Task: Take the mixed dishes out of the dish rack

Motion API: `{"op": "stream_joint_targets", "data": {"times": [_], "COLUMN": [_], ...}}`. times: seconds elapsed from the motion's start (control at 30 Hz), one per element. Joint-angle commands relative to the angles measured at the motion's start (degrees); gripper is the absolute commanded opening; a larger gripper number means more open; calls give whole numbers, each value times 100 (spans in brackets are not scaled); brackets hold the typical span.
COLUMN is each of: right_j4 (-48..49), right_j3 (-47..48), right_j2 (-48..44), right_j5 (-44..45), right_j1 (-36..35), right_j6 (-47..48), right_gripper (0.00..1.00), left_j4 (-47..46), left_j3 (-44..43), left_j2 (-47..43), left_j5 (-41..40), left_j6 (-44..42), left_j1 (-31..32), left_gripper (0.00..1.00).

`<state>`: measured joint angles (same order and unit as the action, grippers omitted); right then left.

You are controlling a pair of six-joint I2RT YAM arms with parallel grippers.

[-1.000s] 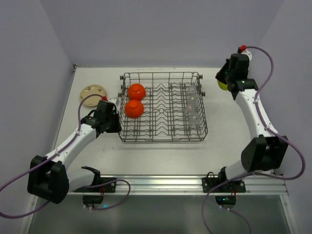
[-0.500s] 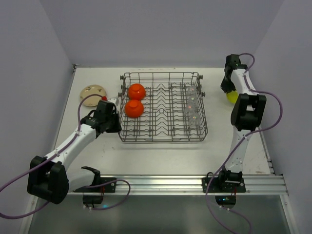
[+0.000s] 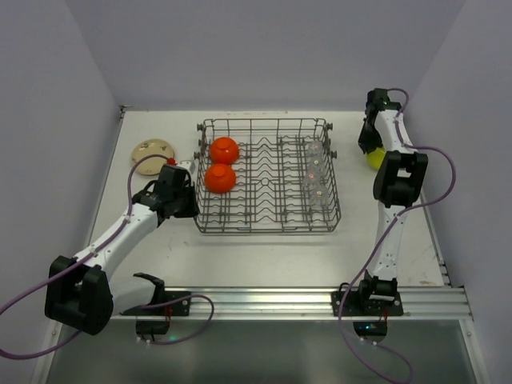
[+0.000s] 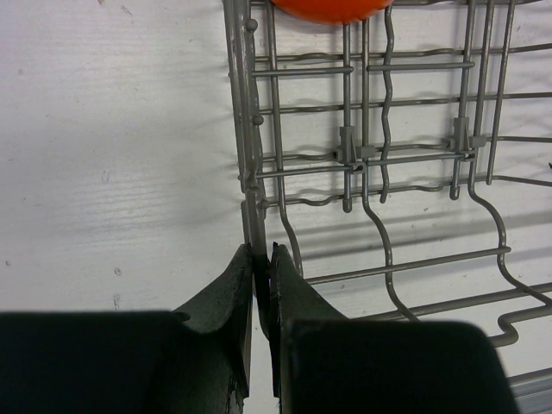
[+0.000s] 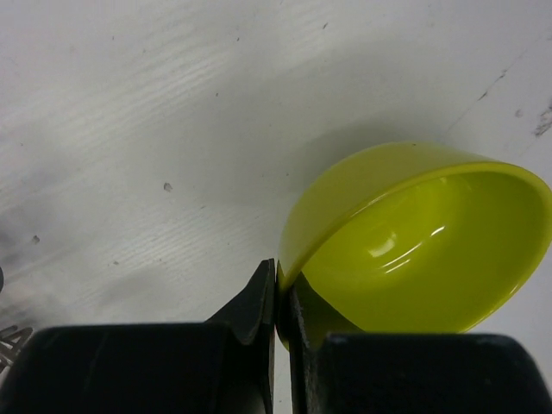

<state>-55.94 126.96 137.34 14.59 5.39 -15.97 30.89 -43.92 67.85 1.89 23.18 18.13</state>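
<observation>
Grey wire forms the dish rack [image 3: 266, 231], which sits mid-surface in the overhead view. Two orange bowls [image 3: 224, 150] stand in its left rows and a few clear glasses [image 3: 314, 172] in its right rows. A tan plate [image 3: 152, 152] lies on the surface [image 3: 264, 264] to the rack's left. The yellow-green bowl [image 3: 374, 158] is out of the rack, well to its right, at the right claw [image 3: 370, 146]. The left claw [image 3: 192, 210] is at the rack's left wall. Only this view gives the whole layout, but both grips are too small to read in it.

From the left wrist, the left claw [image 4: 261, 257] is clenched on a wire of the dish rack's [image 4: 379, 155] side wall, probably to steady it. The wire looks stiff. One orange bowl [image 4: 328, 7] shows at the top edge.

From the right wrist, the right claw [image 5: 278, 283] pinches the rim of the yellow-green bowl [image 5: 405, 250]. The bowl is tilted with its mouth toward the camera, close over the surface [image 5: 155, 121]; whether it touches I cannot tell. It looks glossy, thin and light, likely stiff plastic and a little slippery, so a rim pinch suits it. The glasses look fragile and would want a gentle hold at the rim.
</observation>
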Motion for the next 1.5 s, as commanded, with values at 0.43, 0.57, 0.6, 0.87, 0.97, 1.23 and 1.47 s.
{"op": "stream_joint_targets", "data": {"times": [0.43, 0.57, 0.6, 0.87, 0.97, 1.23, 1.47], "right_j4": [-329, -251, -172, 2945, 4159, 4962, 4741], "right_j3": [-13, -74, -249, -3498, -4764, -4637, -3670], "right_j2": [-926, -1794, -2016, -4600, -4980, -3637, -2239], "right_j5": [-273, -237, -237, -2908, -3224, -2909, -2883], "right_j1": [-3, -46, -151, -1557, -2487, -3684, -3957], "right_j6": [76, -64, -82, -872, -1783, -3034, -3299], "right_gripper": [53, 53, 53, 53, 59, 69, 69], "left_j4": [-224, -215, -215, -207, -215, -198, -198], "left_j3": [-99, -108, -108, -125, -117, -117, -125], "left_j2": [-79, -80, -88, -88, -79, -106, -88], "left_j5": [294, 250, 250, 215, 215, 136, 127], "left_j6": [-24, -15, -6, -6, -6, 11, 11], "left_j1": [24, 24, 24, 24, 24, 24, 24], "left_gripper": [0, 0, 0, 0, 0, 0, 0]}}
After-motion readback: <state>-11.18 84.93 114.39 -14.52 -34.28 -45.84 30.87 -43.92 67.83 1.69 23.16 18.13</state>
